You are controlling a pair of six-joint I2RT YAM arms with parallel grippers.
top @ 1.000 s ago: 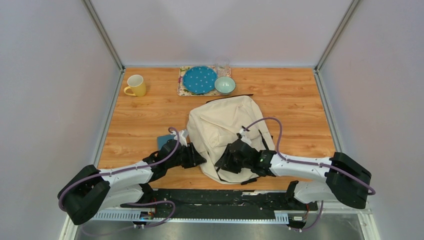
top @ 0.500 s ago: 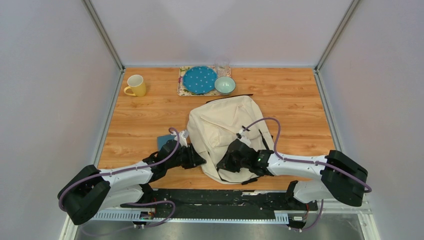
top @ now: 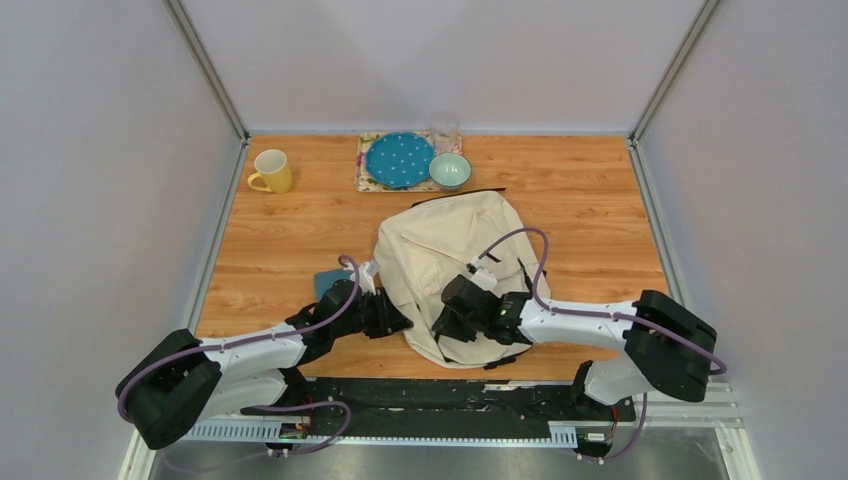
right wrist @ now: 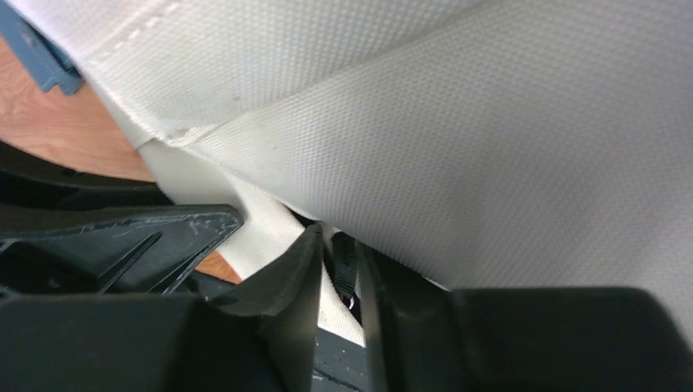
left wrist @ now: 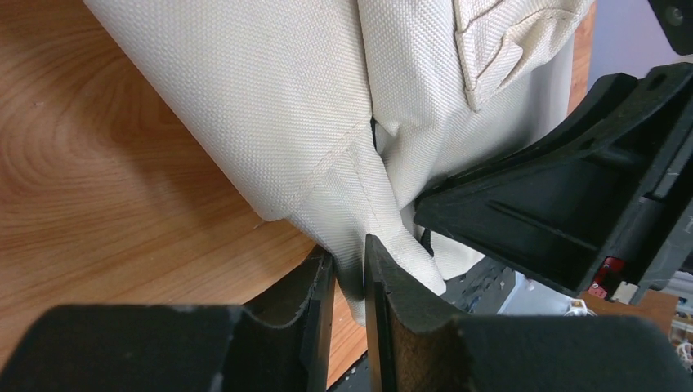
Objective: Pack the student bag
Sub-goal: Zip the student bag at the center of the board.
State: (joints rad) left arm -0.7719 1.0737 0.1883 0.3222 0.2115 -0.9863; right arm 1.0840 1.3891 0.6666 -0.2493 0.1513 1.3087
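Lying on table [top: 600, 200], student bag [top: 440, 250] (contents hidden).

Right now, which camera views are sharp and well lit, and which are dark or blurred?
Top external view: even light, sharp, only soft shadows beside the cream fabric backpack. Left wrist view: its weave is sharp, the left gripper dark. Right wrist view: cloth fills the frame, slightly soft near the right gripper.

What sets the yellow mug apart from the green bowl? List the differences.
The yellow mug is tall and narrow; the green bowl is low and wide. The mug has a handle; the bowl has none. The mug stands alone; the bowl sits beside the blue dotted plate. Both stand upright.
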